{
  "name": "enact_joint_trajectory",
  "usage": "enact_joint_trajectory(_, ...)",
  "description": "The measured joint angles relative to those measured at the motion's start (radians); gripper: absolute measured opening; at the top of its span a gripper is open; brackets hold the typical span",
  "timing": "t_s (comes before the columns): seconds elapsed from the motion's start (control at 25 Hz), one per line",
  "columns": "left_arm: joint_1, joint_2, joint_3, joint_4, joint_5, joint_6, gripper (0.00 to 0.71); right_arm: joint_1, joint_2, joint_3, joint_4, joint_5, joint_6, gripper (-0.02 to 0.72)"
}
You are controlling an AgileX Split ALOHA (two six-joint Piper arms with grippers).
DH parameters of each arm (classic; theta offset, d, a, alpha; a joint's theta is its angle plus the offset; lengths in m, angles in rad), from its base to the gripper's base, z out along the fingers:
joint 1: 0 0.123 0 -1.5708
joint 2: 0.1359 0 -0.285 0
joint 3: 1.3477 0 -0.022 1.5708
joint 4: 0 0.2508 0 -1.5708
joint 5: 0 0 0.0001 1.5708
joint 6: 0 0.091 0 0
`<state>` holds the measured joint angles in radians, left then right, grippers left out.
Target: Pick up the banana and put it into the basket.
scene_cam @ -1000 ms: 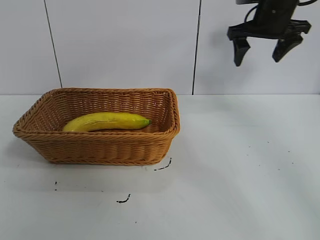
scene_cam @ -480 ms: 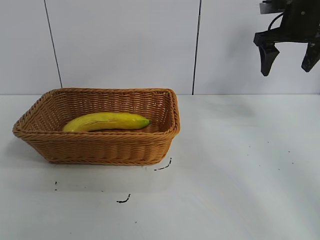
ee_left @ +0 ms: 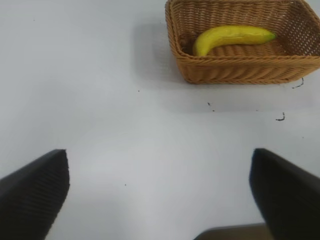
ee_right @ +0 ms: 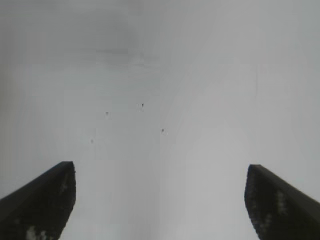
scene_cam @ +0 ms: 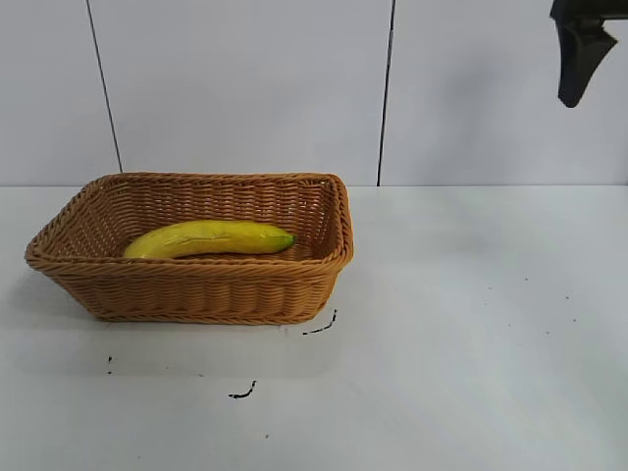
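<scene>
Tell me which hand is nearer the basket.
Probably left: the left hand hovers over table with the basket in its camera's sight; the right hand hangs high at the exterior view's right edge, seeing only table.

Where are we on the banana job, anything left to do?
Done: the banana lies inside the basket. In hand: nothing; the right gripper is open and empty, high at the exterior view's upper right corner, and the left gripper is open over bare table. Left: nothing for the banana, apparently only parking the arms.
</scene>
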<state>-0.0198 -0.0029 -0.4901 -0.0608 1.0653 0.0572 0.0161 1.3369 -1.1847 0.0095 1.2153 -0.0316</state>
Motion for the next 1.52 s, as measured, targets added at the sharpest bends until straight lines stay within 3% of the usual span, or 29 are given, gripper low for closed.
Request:
enact_joint_trajectory(0.2, 0.000, 0.000, 0.000, 0.000, 0.000, 0.000, 0.695, 0.000, -0.274, 0.270, 0.000, -0.005, -0.009, 0.657)
enact_joint_trajectory(0.4, 0.000, 0.000, 0.000, 0.000, 0.000, 0.000, 0.695, 0.000, -0.572, 0.520, 0.000, -0.117, -0.009, 0.657)
enact_joint_trajectory(0.56, 0.000, 0.000, 0.000, 0.000, 0.000, 0.000, 0.695, 0.000, -0.812, 0.668, 0.001, -0.158, -0.009, 0.657)
enact_joint_trajectory(1.04, 0.000, 0.000, 0.000, 0.000, 0.000, 0.000, 0.695, 0.000, -1.314, 0.688, 0.023, -0.195, -0.009, 0.657)
enact_joint_trajectory(1.52, 0.000, 0.000, 0.000, 0.000, 0.000, 0.000, 0.695, 0.003, -1.342, 0.688, 0.027, -0.197, -0.009, 0.657)
